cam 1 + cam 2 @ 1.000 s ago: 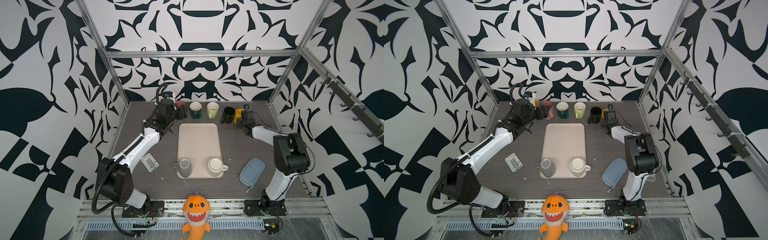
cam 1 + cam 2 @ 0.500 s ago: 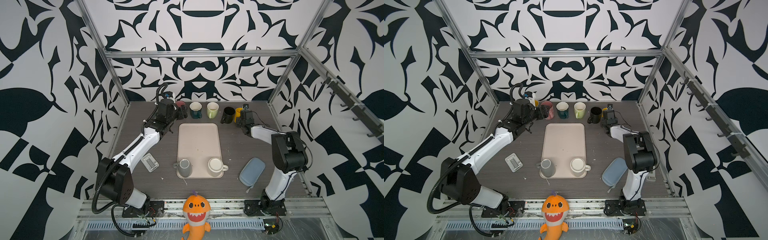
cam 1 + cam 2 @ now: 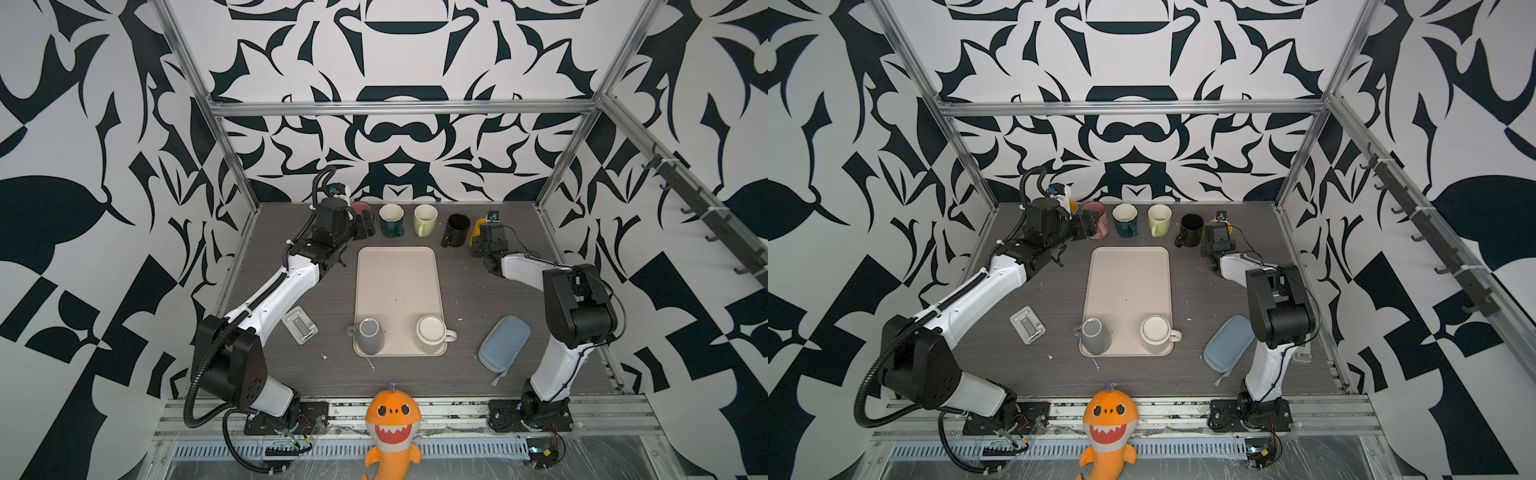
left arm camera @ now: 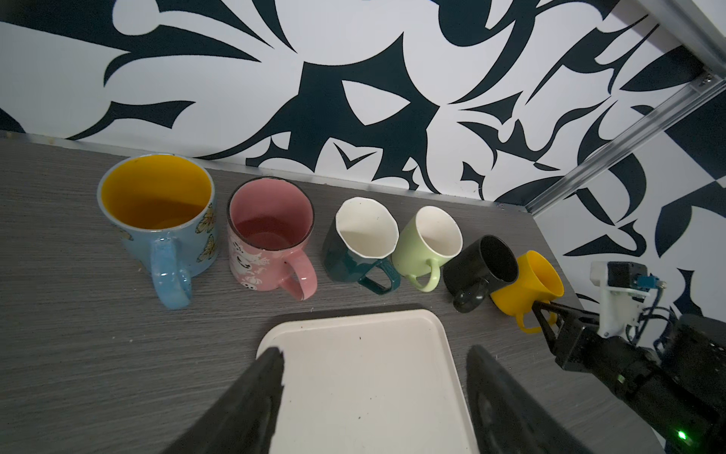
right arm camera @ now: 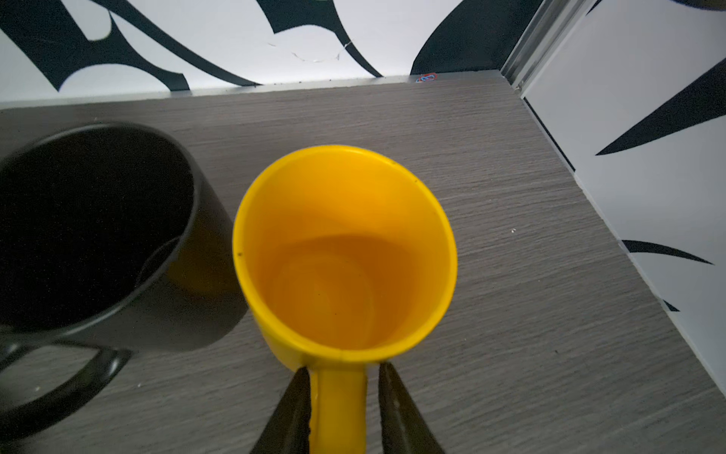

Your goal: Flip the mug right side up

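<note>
Straddling the upright yellow mug's [image 5: 345,251] handle, the right tool [image 5: 341,397] stands released, black mug [image 5: 98,236] alongside.

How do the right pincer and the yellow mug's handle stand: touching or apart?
Touching, one side only. Right wrist view: one finger lies against the handle with no gap; the other finger stands clear of it.

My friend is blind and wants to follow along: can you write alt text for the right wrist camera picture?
An upright yellow mug, empty, stands on a grey wood-grain table, with the right gripper just open astride its handle, a gap showing on one side. A black mug stands close beside it, before a black-and-white patterned wall.
</note>
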### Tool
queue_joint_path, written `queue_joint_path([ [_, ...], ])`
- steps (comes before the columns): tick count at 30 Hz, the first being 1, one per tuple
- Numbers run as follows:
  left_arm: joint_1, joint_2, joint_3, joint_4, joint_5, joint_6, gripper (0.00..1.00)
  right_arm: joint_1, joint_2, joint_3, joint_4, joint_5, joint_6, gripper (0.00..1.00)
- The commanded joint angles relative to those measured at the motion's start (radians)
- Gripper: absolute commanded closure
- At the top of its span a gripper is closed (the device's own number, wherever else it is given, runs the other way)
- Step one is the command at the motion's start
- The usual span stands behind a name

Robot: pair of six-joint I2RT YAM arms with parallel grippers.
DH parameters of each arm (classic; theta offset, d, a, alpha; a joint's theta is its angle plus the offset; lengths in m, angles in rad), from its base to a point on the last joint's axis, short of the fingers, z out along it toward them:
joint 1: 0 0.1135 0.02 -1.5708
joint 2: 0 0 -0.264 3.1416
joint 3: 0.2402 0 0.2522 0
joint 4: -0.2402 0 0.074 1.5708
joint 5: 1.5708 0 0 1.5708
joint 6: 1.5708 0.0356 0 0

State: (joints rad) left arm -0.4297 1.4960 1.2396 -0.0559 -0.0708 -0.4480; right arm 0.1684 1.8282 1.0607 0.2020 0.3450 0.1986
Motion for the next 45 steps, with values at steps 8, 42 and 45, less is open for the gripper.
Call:
queue_joint_path([
  [8, 0.006, -0.030, 0.000, -0.018, -0.006, 0.005, 0.23, 0.026, -0.163, -0.059, 0.019, 0.038, 0.046, 0.54],
  [42, 0.005, -0.244, -0.225, -0.019, -0.293, 0.136, 0.20, 0.088, -0.274, 0.281, -1.465, -0.870, 0.784, 0.59],
  [45, 0.007, -0.244, -0.235, -0.027, -0.293, 0.133, 0.20, 0.099, -0.251, 0.244, -1.469, -0.889, 0.827, 0.56],
])
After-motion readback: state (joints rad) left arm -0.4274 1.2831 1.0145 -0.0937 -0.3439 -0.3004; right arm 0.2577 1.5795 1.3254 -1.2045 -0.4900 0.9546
